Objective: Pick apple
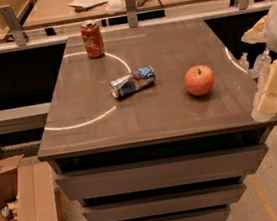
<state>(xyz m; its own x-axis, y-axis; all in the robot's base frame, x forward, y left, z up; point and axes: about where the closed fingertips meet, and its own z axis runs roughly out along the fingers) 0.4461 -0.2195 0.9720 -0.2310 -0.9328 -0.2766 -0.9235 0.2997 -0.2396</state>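
on the floor, near left, an open cardboard box. at the right edge of the tabletop hangs the gripper; it is wide open. apple sits right of centre, apart from the crushed can; red soda can far back left. plan: approach from the right, centre on the apple's widest girth, close gently.

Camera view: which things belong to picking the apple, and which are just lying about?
For the job: apple, right of centre on the table; gripper, at the table's right edge, apart from the apple.
Lying about: upright red soda can, back left; crushed silver-blue can, on its side mid-table; cardboard box, on the floor at left.
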